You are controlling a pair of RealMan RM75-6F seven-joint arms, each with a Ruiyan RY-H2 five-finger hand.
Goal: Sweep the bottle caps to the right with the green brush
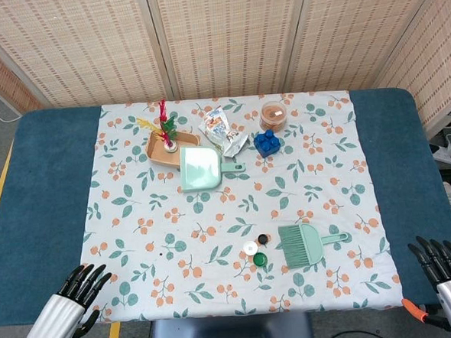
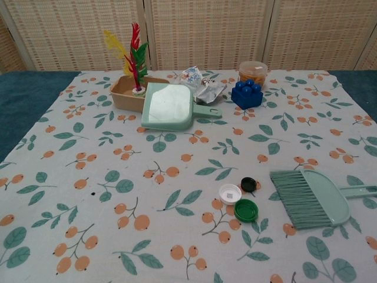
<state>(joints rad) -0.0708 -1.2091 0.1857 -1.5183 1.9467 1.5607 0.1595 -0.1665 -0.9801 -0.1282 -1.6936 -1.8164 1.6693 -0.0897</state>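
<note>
- The green brush [image 1: 305, 244] lies flat on the counter [image 1: 45, 218], bristles pointing left toward the bottle caps [image 1: 256, 250] just beside them, handle pointing right.
- It is judged light and rigid with soft bristles; the slim handle [image 1: 336, 239] is best taken.
- The caps look light and likely to skid.
- Open cloth lies to the right, before the counter's edge.
- The left hand [image 1: 71, 297] and right hand [image 1: 446, 266] rest near the front corners, fingers spread, nothing held.

Green brush [image 2: 315, 197] handle tip beyond the chest view's right edge; right robot hand [image 1: 446, 274] partly cropped.
</note>
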